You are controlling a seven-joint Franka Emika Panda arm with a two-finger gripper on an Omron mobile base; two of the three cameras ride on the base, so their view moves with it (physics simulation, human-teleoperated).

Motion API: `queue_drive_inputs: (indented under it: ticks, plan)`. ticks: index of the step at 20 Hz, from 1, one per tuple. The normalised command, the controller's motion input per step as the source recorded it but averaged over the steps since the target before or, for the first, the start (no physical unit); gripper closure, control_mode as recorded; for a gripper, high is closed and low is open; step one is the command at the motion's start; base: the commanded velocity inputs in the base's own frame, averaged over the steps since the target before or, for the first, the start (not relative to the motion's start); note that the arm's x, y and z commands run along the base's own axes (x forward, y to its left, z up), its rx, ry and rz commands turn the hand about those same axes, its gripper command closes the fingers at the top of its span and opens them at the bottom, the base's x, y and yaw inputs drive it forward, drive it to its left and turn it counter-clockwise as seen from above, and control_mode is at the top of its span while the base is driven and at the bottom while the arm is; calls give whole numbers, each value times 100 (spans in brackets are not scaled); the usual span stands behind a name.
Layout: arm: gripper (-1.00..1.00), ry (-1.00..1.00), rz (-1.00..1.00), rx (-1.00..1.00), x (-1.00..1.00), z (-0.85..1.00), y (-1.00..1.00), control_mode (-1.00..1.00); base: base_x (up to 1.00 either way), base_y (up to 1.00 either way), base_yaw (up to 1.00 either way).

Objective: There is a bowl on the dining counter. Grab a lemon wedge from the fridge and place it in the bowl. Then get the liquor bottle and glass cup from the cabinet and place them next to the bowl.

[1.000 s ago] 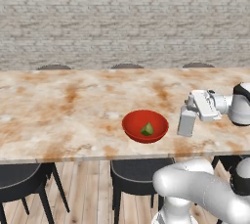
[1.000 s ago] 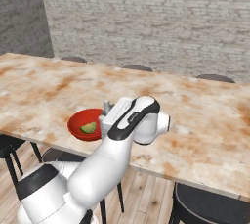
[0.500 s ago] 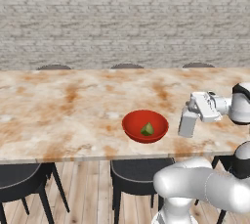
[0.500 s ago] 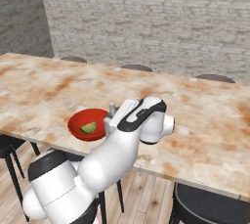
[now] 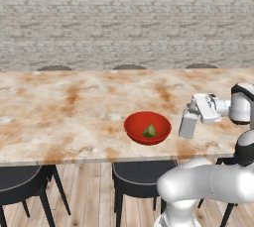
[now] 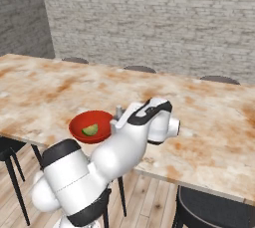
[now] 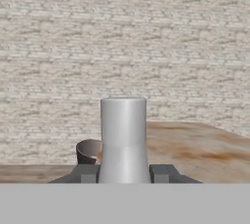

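The end effector (image 7: 124,173) grips a pale grey liquor bottle (image 7: 123,140) upright, one dark finger (image 7: 90,173) pressed to each side of its neck in the hand view. From the left base view, the bottle (image 5: 188,124) hangs at the end of the white arm (image 5: 233,107) over the near edge of the marble-patterned table (image 5: 59,117), just beside a red bowl (image 5: 147,128) and to its right; whether its base touches the tabletop cannot be told. A green lemon wedge (image 5: 150,131) lies inside the bowl. In the right base view, the arm (image 6: 124,147) crosses in front of the bowl (image 6: 91,126) and hides most of the bottle, of which a small grey sliver (image 6: 119,111) rises above the wrist, while the wedge (image 6: 90,130) rests toward the bowl's near side. Dark stools (image 5: 141,174) are tucked under the near edge of the table and more chair backs (image 5: 129,66) line its far side, before a grey brick wall (image 5: 124,18). A wooden plank floor (image 5: 94,206) runs beneath. Beyond the bottle in the hand view, a dark rounded chair back (image 7: 88,151) shows at the table's edge.
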Motion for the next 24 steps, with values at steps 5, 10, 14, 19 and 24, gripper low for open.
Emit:
queue_drive_inputs:
  ticks: [5, 10, 14, 19, 24]
  plan:
    - [100, 0, 0, 0, 35, -26, -7, -100, 0, 0, 0]
    - [100, 0, 0, 0, 36, -27, -6, -100, 0, 0, 0]
    - [100, 0, 0, 0, 37, -27, -7, -100, 0, 0, 0]
    - [100, 0, 0, 0, 39, -27, -10, -100, 0, 0, 0]
    - [100, 0, 0, 0, 38, -27, -9, -100, 0, 0, 0]
